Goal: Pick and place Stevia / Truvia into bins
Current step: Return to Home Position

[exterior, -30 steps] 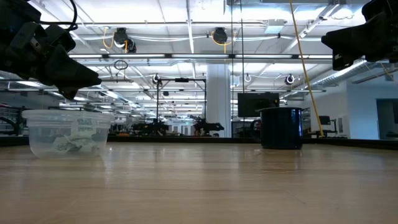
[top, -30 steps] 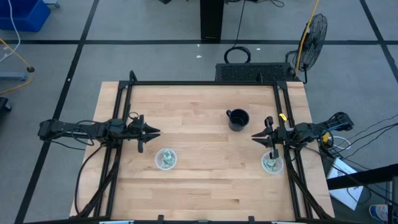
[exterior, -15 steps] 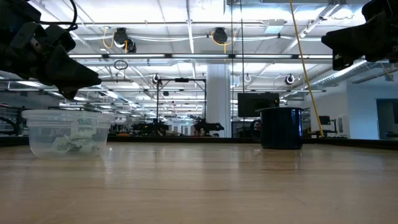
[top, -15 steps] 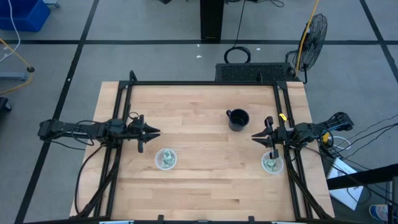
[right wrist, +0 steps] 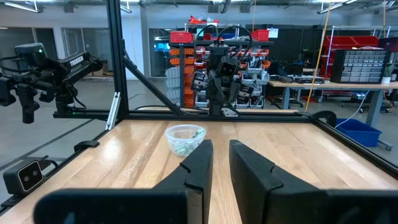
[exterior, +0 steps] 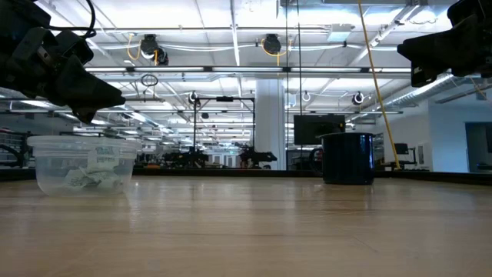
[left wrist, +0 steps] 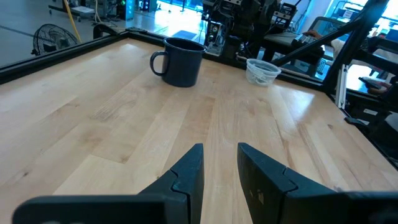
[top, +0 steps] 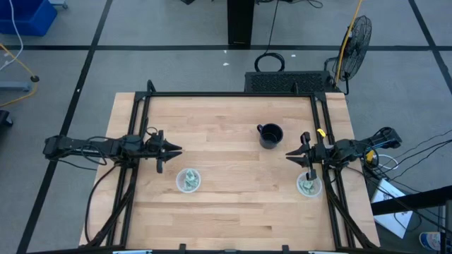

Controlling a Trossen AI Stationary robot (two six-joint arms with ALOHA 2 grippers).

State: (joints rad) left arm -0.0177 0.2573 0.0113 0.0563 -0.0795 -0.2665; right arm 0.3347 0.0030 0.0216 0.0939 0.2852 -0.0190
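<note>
Pale green and white sachets lie inside two clear round cups: the left bin and the right bin. Both stand on their bases on the wooden table. No loose sachet shows on the table top. My left gripper hovers at the table's left side, above and just beyond the left bin. My right gripper hovers at the right side, beside the right bin. Both point inward, hold nothing, and show a narrow gap between the fingers.
A black handled mug stands right of centre toward the far edge. A black frame runs along the table's far, left and right edges. Bare wood stretches between the bins and along the near side.
</note>
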